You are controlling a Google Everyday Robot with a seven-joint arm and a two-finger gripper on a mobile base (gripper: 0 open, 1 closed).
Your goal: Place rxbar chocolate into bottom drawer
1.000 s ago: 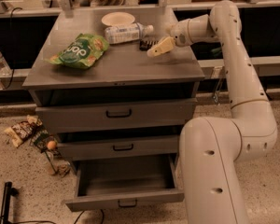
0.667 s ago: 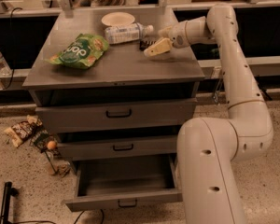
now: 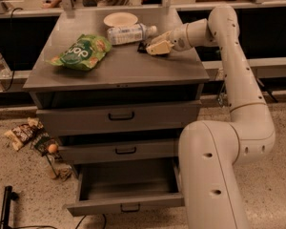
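The rxbar chocolate (image 3: 142, 46) shows as a small dark flat piece on the grey cabinet top, just below the cap end of the clear bottle (image 3: 128, 33). My gripper (image 3: 156, 48) is low over the cabinet top, right against the bar's right side, with its cream tip covering part of the bar. The bottom drawer (image 3: 126, 205) is pulled open at the base of the cabinet and nothing shows inside it. The two upper drawers are closed.
A green chip bag (image 3: 81, 52) lies on the left of the cabinet top and a white plate (image 3: 120, 19) sits at the back. Wrappers and litter (image 3: 24, 133) lie on the floor at left. My arm's base (image 3: 214, 175) stands right of the open drawer.
My gripper has moved a little left along the cabinet top, closer to the dark bar. The bottle, bag and drawers have not moved.
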